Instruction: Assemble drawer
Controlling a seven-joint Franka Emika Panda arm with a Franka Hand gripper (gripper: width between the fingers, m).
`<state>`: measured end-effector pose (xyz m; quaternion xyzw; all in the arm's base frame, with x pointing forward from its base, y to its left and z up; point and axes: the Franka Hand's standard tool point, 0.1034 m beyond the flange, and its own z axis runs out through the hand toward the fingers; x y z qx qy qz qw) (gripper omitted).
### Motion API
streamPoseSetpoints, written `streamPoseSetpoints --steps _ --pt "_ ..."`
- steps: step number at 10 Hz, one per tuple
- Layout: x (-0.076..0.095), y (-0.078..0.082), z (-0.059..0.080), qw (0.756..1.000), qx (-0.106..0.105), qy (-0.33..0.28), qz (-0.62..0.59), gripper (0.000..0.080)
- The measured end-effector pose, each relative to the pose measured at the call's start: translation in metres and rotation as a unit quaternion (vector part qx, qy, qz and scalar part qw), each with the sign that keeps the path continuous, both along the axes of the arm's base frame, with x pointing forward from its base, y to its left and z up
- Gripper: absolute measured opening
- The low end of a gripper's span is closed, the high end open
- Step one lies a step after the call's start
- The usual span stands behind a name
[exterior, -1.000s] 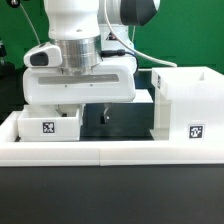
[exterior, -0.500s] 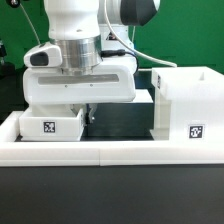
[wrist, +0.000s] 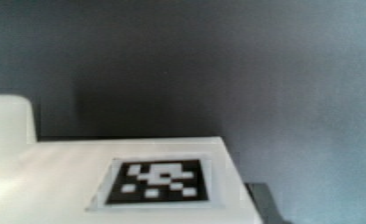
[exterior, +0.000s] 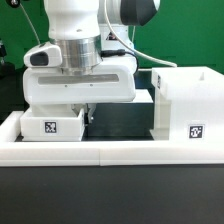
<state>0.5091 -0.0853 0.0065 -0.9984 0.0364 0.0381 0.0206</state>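
A small white drawer tray [exterior: 48,125] with a square tag sits at the exterior view's left, behind the low wall. The tall white housing [exterior: 186,100], also tagged, stands at the exterior view's right. My gripper [exterior: 80,117] hangs over the tray's right side. One dark finger [exterior: 88,115] presses against the outside of the tray's wall; the other finger is hidden. In the wrist view the tray's tagged face [wrist: 159,180] fills the foreground, with a dark finger [wrist: 269,205] right at its edge. A second tray is not clearly in view.
A long low white wall [exterior: 110,150] runs across the front of the black surface [exterior: 120,120]. A dark box with a white top [exterior: 143,98], partly hidden by my hand, stands beside the housing. A white cable hangs behind the arm.
The visible dark finger moved toward the exterior view's left, from the gap between tray and housing to the tray's wall. It has stayed there since.
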Motion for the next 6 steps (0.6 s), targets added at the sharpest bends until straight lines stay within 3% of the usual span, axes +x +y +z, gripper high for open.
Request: streamPoseSetpoints --steps 2,3,6 --pt "0.000 0.000 0.000 1.000 0.000 0.000 0.001 0.0041" --pt "0.005 0.005 0.009 1.000 -0.004 0.002 0.024 0.0041" --pt "0.006 0.019 0.033 0.998 0.015 0.021 0.053 0.0041"
